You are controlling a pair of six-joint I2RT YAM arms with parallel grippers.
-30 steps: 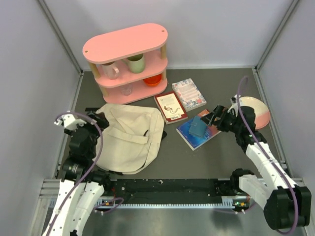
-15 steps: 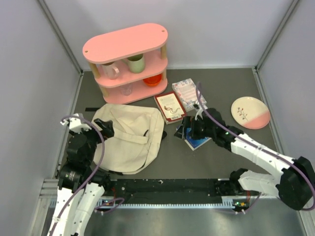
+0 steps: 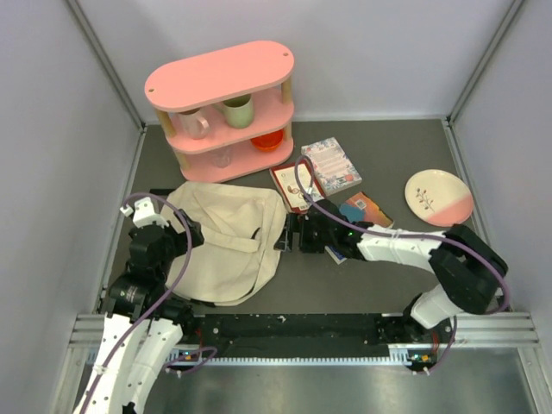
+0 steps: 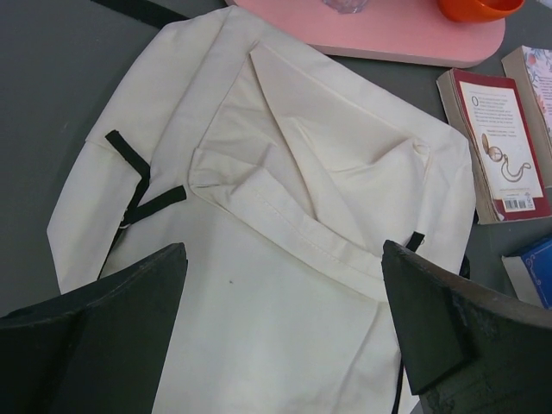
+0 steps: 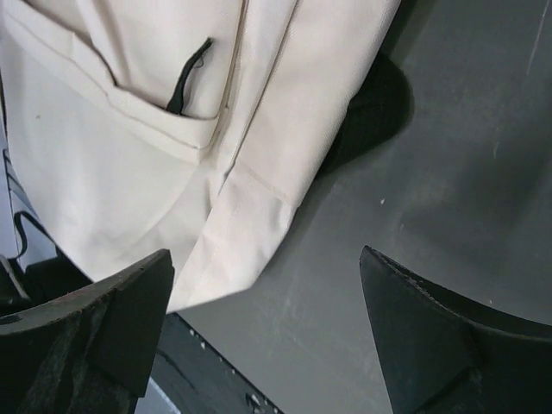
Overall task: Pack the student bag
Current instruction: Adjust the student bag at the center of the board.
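Student bag [image 3: 226, 246] lies flat beneath left pincer [image 4: 283, 289] and right pincer [image 5: 266, 259], both spread wide, empty.

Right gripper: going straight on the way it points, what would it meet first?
Probably the student bag: its edge lies ahead of the open right gripper, with bare table beside. Depth is unclear.

A lab rig: bare panel walls [image 3: 388, 52], aluminium frame rail [image 3: 82, 332].

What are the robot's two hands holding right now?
Nothing. The left gripper hangs open above the bag, and the right gripper is open over the bag's edge, with nothing between either one's fingers.
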